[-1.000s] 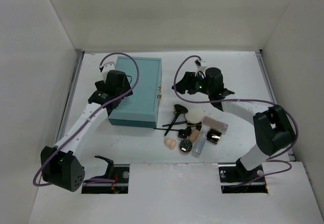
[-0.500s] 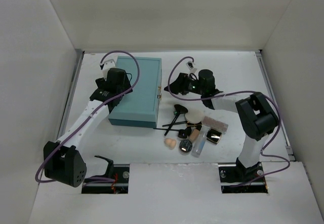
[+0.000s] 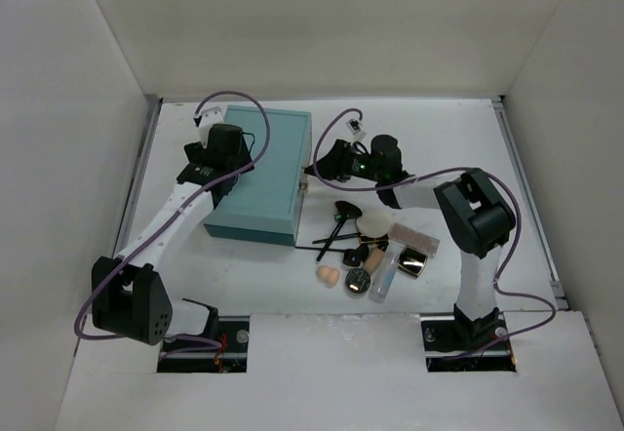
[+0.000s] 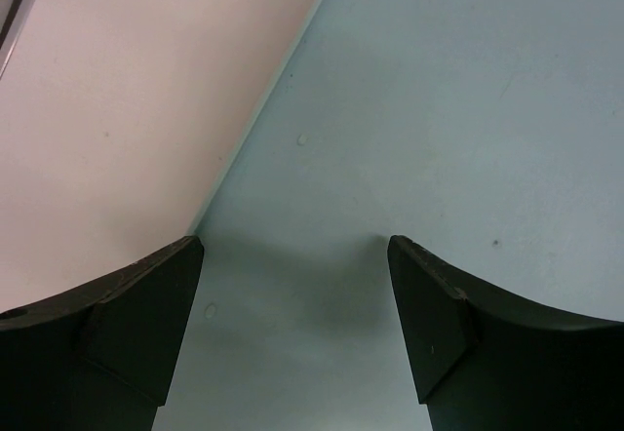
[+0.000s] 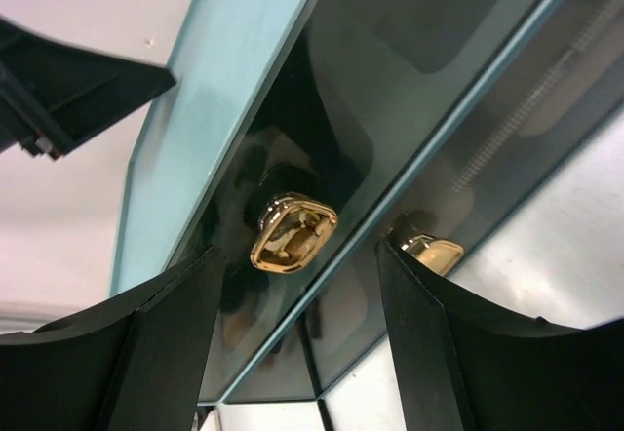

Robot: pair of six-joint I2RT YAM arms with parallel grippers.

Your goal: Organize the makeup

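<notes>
Showing, from above, the makeup [image 3: 375,246] clustered on the tabletop [image 3: 458,138] near-right of the teal box [image 3: 268,192], left tool [image 3: 216,158] over its lid [image 3: 278,143], right tool [image 3: 317,168] at its right side. Left wrist: jaws wide, empty. Right wrist: jaws apart, empty, flanking the gold latch [image 5: 292,233]; a slip off it could shove the box.

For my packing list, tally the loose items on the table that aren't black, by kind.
Box: 1
Puff: 1
Sponge: 1
Bottle: 1
Tube: 1
Palette: 1
Total: 6
</notes>
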